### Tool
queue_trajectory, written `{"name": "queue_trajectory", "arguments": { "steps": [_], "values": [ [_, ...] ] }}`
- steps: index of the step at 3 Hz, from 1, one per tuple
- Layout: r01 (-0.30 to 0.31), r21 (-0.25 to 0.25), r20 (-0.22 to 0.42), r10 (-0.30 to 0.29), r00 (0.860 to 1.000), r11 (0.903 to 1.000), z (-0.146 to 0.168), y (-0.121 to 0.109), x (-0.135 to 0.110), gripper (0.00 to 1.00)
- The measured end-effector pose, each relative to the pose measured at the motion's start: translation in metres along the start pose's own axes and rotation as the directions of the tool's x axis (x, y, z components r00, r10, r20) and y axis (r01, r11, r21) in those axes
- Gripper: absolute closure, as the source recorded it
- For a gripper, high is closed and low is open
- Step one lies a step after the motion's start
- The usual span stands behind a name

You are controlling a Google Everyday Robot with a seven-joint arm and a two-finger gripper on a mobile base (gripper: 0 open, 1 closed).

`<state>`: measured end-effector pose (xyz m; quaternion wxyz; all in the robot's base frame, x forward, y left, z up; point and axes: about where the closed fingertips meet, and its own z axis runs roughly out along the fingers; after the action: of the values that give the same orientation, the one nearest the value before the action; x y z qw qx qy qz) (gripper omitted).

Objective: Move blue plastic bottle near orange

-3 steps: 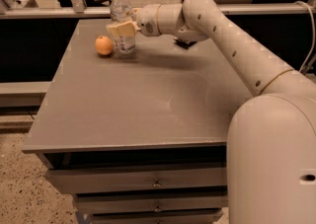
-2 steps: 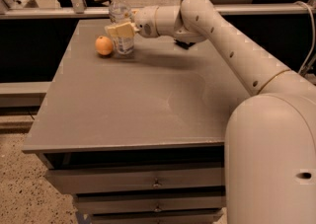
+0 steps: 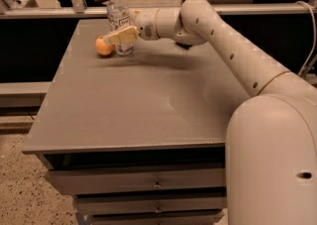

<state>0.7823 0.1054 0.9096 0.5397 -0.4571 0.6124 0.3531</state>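
The blue plastic bottle [image 3: 118,15], clear with a white cap and white label, stands upright at the far left of the grey table [image 3: 148,105]. The orange [image 3: 103,46] lies right beside it on the left, almost touching its base. My gripper [image 3: 119,34] reaches in from the right and is open around the bottle's lower half; the near tan finger [image 3: 124,35] crosses the front of the bottle. The bottle's base appears to rest on the tabletop.
A flat dark thing [image 3: 185,46] lies on the table behind my forearm, mostly hidden. My arm [image 3: 233,55] spans the table's right side. A rail and a black gap run behind the table; drawers [image 3: 157,183] sit below its front edge.
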Motion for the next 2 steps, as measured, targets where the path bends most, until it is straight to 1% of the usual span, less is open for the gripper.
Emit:
{"name": "queue_trajectory", "arguments": {
  "steps": [1,2],
  "values": [
    [0.015,0.006,0.009,-0.015,1.0,0.9999,-0.019,0.004,-0.003,0.0],
    [0.069,0.044,0.026,-0.07,0.997,0.9966,-0.083,0.005,-0.014,0.0]
  ]
}}
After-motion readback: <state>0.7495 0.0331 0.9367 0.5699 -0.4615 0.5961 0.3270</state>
